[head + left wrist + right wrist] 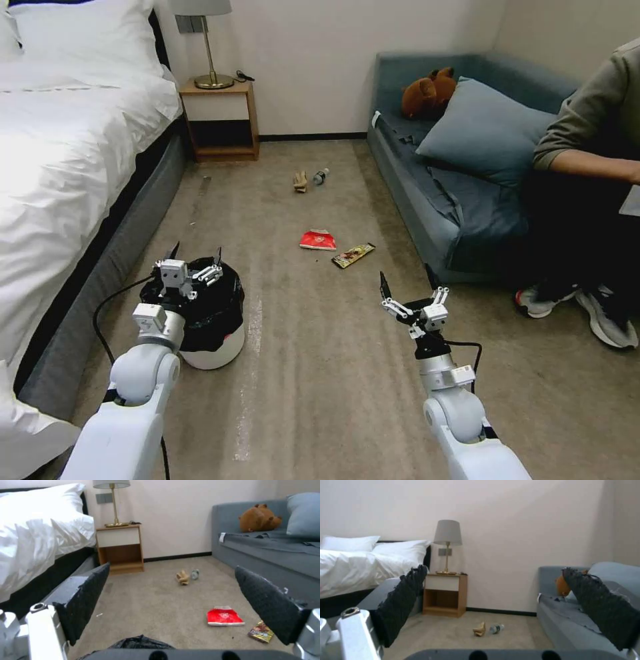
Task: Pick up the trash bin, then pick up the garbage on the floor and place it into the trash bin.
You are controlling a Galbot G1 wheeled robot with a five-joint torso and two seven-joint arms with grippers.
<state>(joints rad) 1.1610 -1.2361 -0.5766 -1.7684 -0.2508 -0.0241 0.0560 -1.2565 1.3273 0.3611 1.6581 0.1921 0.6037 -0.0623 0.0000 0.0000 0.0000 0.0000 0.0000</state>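
The trash bin (215, 347), white with a black bag, stands on the carpet beside the bed. My left gripper (197, 255) hovers open just over its top; the left wrist view has the bag's edge (140, 642) below the spread left gripper (172, 567). Garbage lies ahead on the floor: a red packet (318, 239) (224, 617), a bar wrapper (353, 255) (261, 632), and farther off a tan paper piece (300, 181) (182, 577) (480, 629) beside a small bottle (321, 177) (195, 574) (496, 628). My right gripper (407, 280) (495, 568) is open in the air, short of the wrapper.
A white bed (73, 153) runs along the left and a grey sofa (427, 200) along the right, with a pillow and a brown plush toy (428, 92). A nightstand (220, 120) with a lamp stands at the back wall. A seated person's shoes (580, 307) rest on the carpet at right.
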